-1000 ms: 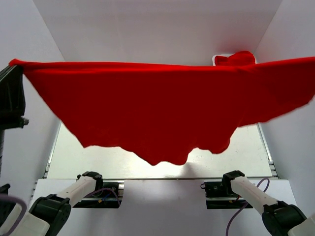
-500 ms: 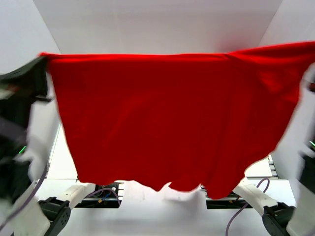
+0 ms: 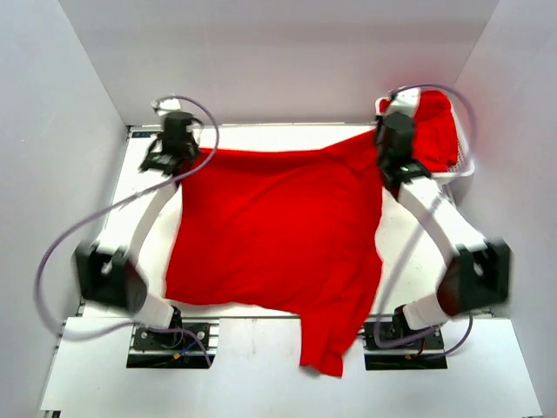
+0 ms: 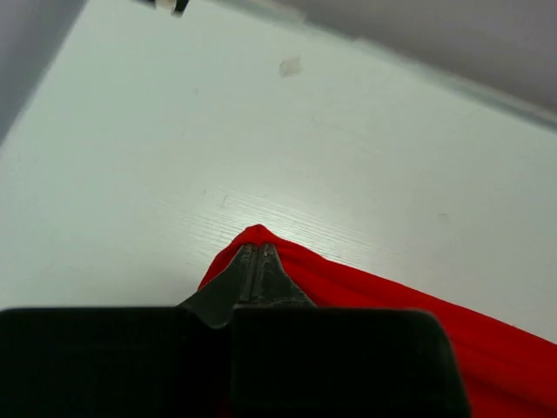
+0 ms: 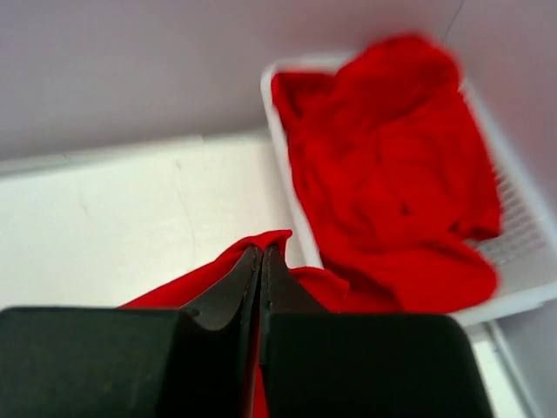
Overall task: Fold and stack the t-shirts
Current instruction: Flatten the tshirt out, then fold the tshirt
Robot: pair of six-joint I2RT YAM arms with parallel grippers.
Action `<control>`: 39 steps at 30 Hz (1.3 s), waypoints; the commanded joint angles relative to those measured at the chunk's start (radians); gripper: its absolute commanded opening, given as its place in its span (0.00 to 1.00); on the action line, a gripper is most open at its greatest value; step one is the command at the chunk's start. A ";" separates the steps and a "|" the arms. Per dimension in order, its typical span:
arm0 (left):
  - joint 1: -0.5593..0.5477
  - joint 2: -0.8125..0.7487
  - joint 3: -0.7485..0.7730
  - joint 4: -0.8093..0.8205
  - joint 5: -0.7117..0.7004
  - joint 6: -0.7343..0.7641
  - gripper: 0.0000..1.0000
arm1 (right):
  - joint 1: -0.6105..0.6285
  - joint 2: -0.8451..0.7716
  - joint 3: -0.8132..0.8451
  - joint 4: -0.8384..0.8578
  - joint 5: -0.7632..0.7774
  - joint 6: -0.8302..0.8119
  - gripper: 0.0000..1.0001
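One red t-shirt is held spread in the air above the table, its near corner hanging past the front edge. My left gripper is shut on its far left corner, well above the tabletop. My right gripper is shut on the far right corner, just left of the basket. In both wrist views the jaws are pressed together with red fabric pinched at the tips. More red t-shirts lie bunched in the basket.
The white mesh basket stands at the back right corner, next to my right gripper. White walls close in the back and both sides. Bare tabletop shows left of the shirt and along the back.
The t-shirt hung stretched high in front of the camera; now both arms have swung forward and down, and it is coming down over the table, still held at two corners.
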 commanded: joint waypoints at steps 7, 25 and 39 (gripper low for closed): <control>0.119 0.574 0.271 0.146 -0.017 0.002 0.00 | -0.035 0.565 0.405 -0.015 -0.057 0.092 0.00; 0.182 0.821 0.560 0.141 0.130 0.156 0.00 | -0.037 0.762 0.685 -0.286 -0.186 0.150 0.00; 0.182 0.597 0.301 0.069 0.090 0.184 0.00 | -0.035 0.521 0.587 -0.815 -0.298 0.257 0.00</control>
